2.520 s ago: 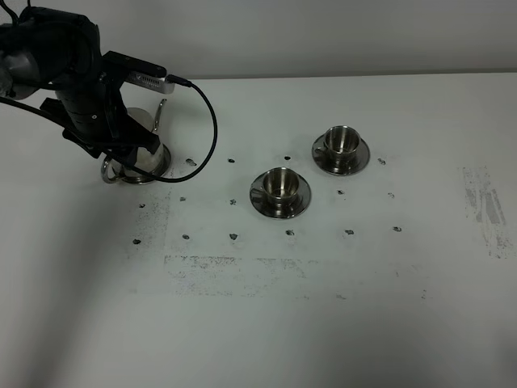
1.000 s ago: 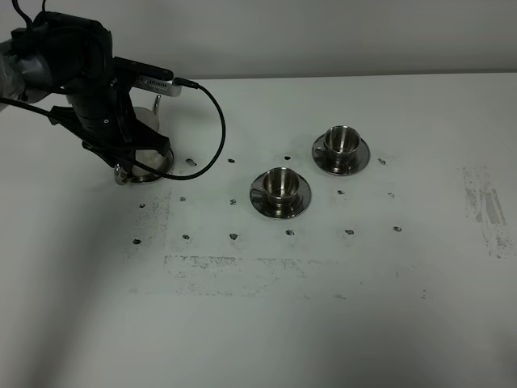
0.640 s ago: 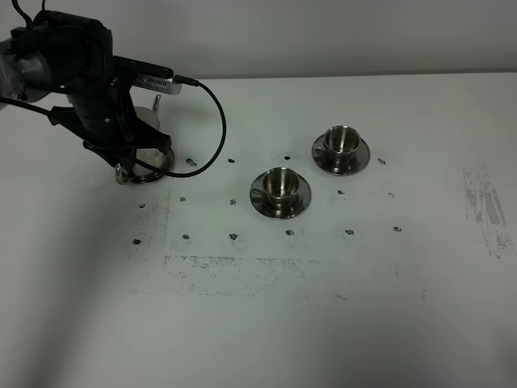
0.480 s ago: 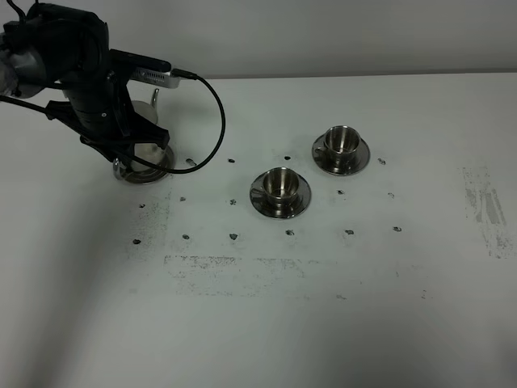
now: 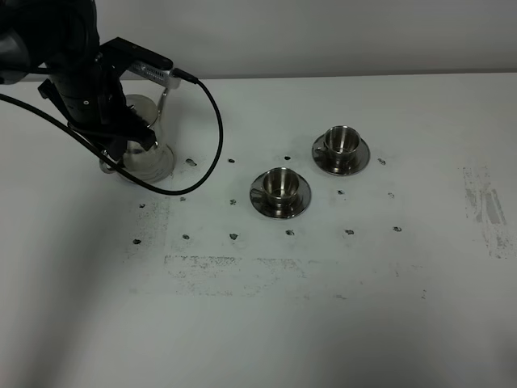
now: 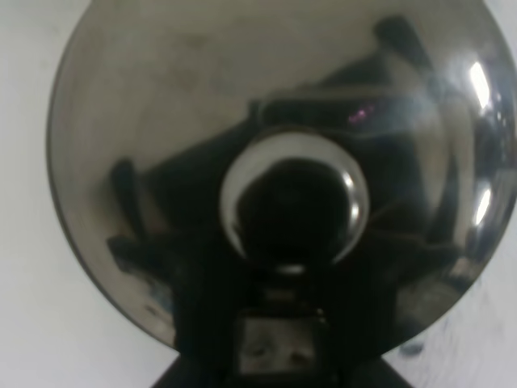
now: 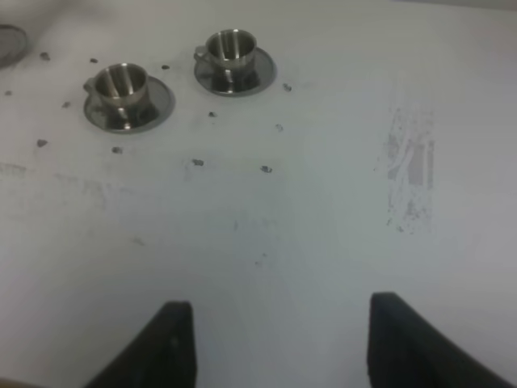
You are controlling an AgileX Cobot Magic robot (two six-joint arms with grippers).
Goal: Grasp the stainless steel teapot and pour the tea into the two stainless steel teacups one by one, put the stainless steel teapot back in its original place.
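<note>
While the shiny domed teapot (image 5: 153,158) is masked upper left by the left arm (image 5: 74,85), left fingers are closed on it; right fingers (image 7: 174,339) are spread apart.

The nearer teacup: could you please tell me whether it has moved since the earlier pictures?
No. The nearer teacup sits where it did, on its saucer, with the same gap to the dark table marks beside it.

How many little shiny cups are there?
2. The near cup sits around the middle; the far cup stands behind it, to the right. None seems hidden.
</note>
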